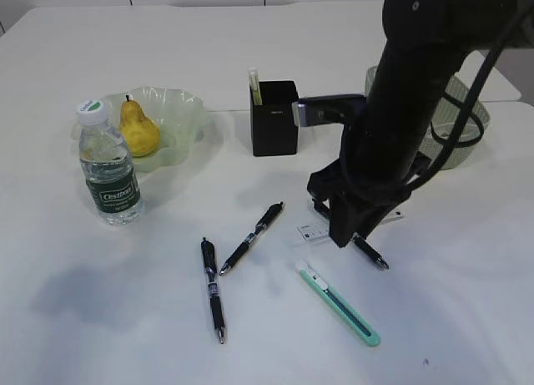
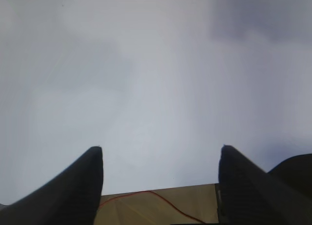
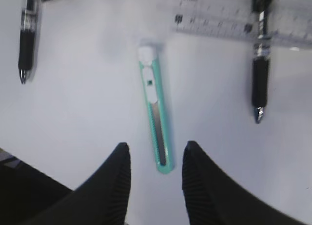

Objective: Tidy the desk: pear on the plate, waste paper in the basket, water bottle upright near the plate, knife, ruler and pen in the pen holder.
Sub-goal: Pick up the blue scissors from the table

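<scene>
White tabletop fills the scene, bare apart from a loose scatter of desk things. At the far left, the pear sits in the pale green plate, and the water bottle stands upright just in front of the plate. Behind the middle stands the black pen holder with a pale stick-like item poking out of its left corner. The green basket is at the right, mostly hidden behind the right arm. Three black pens lie flat: one nearest the front, a second slanted just beside it, a third lying across the clear ruler under the right arm. The teal knife lies apart in the foreground. In the right wrist view, the right tool hangs released over the tabletop, its two fingers straddling the knife's near end, with no contact I can make out. The left tool is spread wide and empty over bare tabletop.
</scene>
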Controlling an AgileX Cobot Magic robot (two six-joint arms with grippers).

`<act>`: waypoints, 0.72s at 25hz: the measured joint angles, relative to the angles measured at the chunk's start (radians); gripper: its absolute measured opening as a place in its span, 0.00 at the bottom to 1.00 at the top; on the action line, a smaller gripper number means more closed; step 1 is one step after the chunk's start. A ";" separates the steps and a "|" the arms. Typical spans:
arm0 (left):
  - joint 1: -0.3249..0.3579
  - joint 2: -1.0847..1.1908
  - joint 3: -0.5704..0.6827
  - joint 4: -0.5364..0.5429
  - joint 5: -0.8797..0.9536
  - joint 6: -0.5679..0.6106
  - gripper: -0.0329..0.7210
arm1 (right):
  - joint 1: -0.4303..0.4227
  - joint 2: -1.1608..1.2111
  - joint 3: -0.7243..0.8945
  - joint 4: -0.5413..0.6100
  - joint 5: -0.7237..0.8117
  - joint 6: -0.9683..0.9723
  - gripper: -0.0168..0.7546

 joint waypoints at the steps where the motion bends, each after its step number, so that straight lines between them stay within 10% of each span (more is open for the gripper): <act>1: 0.000 0.000 0.000 0.002 0.000 0.000 0.73 | 0.012 -0.003 0.019 0.002 0.000 0.000 0.41; 18: 0.000 0.000 0.000 0.000 0.000 0.000 0.73 | 0.023 -0.010 0.039 -0.034 -0.041 0.006 0.41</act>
